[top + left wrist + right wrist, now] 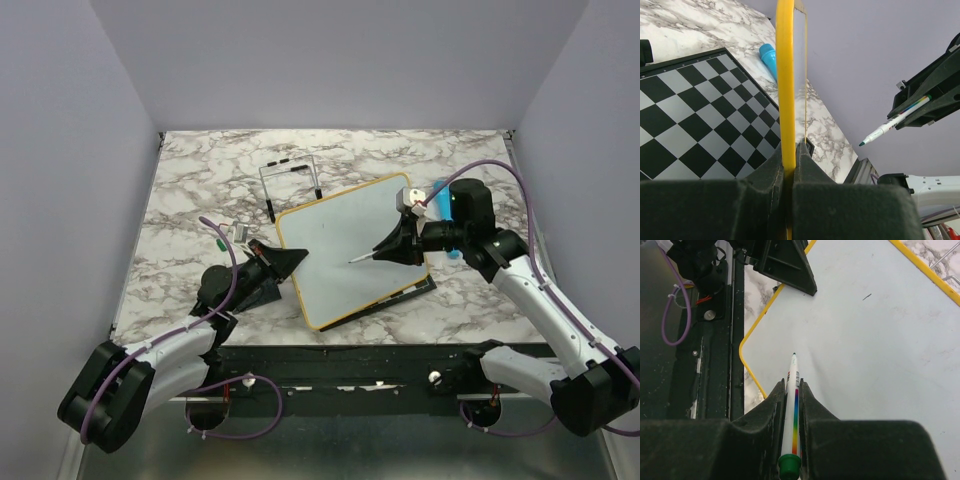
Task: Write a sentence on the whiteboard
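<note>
The whiteboard [345,250], white with a yellow frame, lies slanted over the chessboard [412,290]. Its face is blank apart from a tiny dark mark [867,296]; no sentence shows. My left gripper [290,260] is shut on the board's left frame edge; in the left wrist view the frame [785,75] runs edge-on between the fingers [792,147]. My right gripper [397,245] is shut on a white marker [793,390] with a rainbow stripe and green end. Its teal tip [352,261] hovers just off the board's middle, apart from the surface in the left wrist view [861,144].
A wire stand [290,180] is behind the board on the marble table [200,180]. A blue cylinder [769,57] lies past the chessboard [695,110] by the right arm. A small green object [218,243] lies by the left arm. Lavender-grey walls enclose the table.
</note>
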Available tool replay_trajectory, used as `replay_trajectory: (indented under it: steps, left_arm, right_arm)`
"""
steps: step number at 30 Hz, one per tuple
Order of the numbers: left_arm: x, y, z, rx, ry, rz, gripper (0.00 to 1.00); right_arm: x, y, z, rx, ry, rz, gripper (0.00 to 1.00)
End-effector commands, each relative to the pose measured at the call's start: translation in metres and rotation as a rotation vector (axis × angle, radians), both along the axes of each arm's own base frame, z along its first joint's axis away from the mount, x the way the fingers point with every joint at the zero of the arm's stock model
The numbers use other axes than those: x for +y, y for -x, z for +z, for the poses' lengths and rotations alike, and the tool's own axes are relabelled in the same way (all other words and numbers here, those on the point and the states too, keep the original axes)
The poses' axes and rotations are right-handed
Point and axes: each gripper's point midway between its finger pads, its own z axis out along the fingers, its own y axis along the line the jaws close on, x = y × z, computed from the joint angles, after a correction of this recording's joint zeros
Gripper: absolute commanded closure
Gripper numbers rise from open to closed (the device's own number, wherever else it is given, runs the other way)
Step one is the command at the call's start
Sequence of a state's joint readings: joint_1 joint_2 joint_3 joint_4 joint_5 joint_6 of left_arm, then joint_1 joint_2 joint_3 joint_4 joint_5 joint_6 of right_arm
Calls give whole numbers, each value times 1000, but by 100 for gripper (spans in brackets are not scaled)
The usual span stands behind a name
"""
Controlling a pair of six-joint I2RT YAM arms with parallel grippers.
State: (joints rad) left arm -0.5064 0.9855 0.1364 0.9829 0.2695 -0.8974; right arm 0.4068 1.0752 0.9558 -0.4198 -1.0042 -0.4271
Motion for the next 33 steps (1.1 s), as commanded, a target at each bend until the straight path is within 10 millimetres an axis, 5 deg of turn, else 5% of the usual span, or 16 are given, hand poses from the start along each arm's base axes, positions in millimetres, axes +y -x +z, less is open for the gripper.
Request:
replay_trajectory:
  steps: [1,33]
  left_arm:
    - [2,-4,-15,-30,-101,23,100]
    - [0,-3,-17,-7,-92,25,100]
  right_arm:
    - [4,3,4,-27,-29,30,99]
    - [6,-1,5,-34,-52,5,99]
